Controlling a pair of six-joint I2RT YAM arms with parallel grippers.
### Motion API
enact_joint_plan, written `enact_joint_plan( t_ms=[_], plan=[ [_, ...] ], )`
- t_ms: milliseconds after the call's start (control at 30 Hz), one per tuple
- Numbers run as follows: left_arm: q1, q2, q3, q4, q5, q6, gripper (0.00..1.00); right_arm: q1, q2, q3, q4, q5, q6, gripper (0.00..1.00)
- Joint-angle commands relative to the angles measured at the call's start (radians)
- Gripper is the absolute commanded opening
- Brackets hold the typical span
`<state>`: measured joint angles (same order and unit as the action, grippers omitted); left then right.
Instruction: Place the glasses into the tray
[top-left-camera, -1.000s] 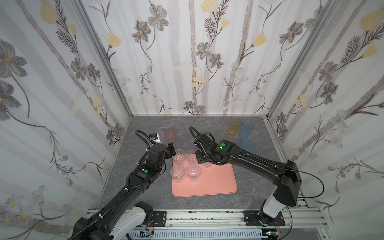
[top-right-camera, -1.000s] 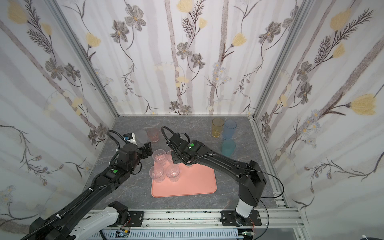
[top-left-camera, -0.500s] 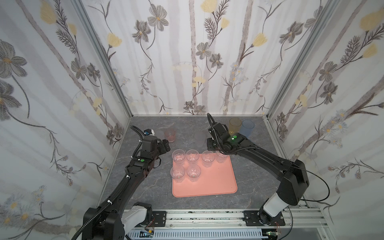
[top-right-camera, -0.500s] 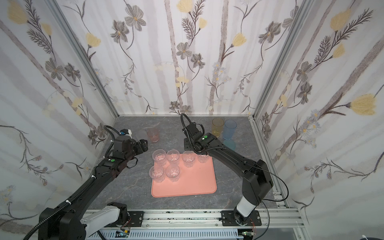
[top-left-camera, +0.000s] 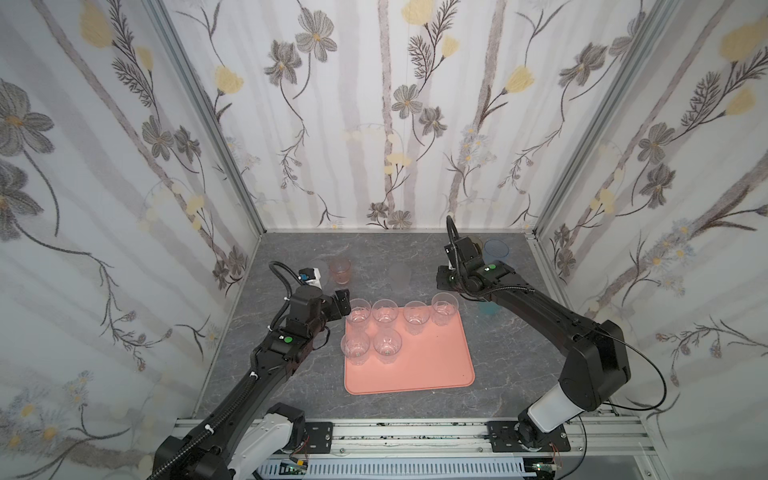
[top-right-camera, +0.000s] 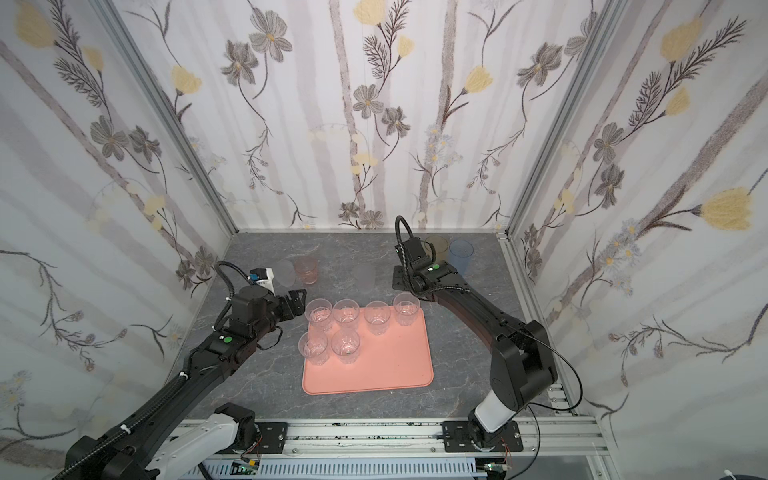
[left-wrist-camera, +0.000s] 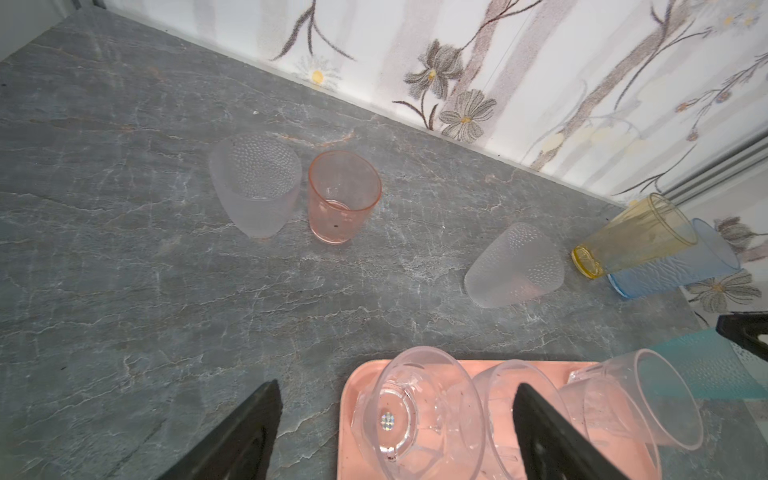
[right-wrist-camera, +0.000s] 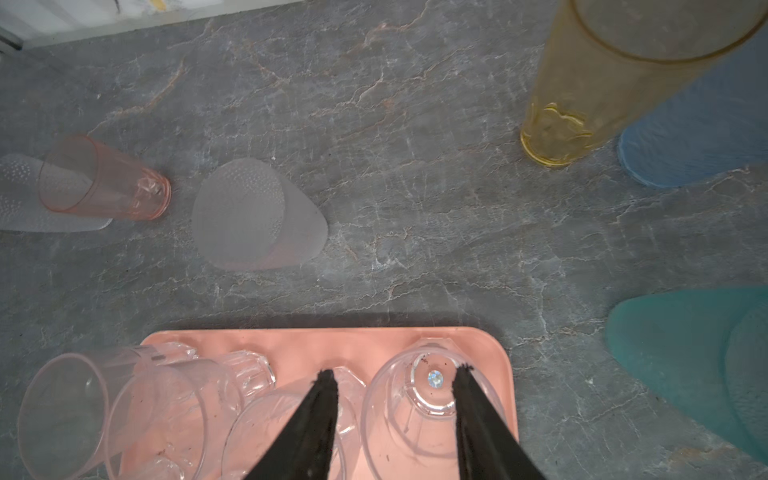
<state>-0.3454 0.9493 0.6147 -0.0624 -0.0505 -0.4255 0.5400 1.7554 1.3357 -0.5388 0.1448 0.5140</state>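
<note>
**Six in the tray, six to go**

The tray (top-left-camera: 415, 374) holds six clear glasses (top-left-camera: 386, 311), all upright. Four stand along the far edge and two in front at the left; the rest is bare.

Out on the tabletop (top-left-camera: 374, 249):
- pink glass (top-left-camera: 340, 270) beside a frosted tumbler (left-wrist-camera: 255, 187)
- second frosted tumbler (left-wrist-camera: 515, 266) mid-back
- amber glass (left-wrist-camera: 636, 232) and blue glass (left-wrist-camera: 673, 266) together, back right
- teal glass (right-wrist-camera: 685, 365) near the tray's right corner

Left pincer (top-left-camera: 343, 303): jaws wide apart, empty, by the tray's far left corner. Right pincer (right-wrist-camera: 394, 372): jaws apart, empty, above the far right.

The glasses look light, stiff, thin-walled and slick, so they'd likely tip or skate if nudged. I'd pinch the rim wall, one finger inside, with a gentle squeeze.
</note>
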Motion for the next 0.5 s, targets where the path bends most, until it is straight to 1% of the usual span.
enact_joint_plan(
  t_ms=[0, 367, 400, 467],
  plan=[
    [-0.007, -0.018, -0.012, 0.088, -0.024, -0.002, 0.90, -0.012, -0.025, -0.020, 0.043, 0.006, -0.008, 0.47],
    [-0.018, -0.007, -0.018, 0.092, -0.030, -0.013, 0.89, -0.021, -0.060, -0.062, 0.059, -0.007, 0.009, 0.47],
    [-0.017, -0.006, -0.019, 0.092, -0.036, -0.014, 0.89, -0.021, -0.061, -0.063, 0.060, -0.014, 0.013, 0.47],
    [-0.014, 0.009, -0.008, 0.084, -0.045, -0.009, 0.84, -0.020, -0.061, -0.066, 0.067, -0.024, 0.018, 0.47]
  ],
)
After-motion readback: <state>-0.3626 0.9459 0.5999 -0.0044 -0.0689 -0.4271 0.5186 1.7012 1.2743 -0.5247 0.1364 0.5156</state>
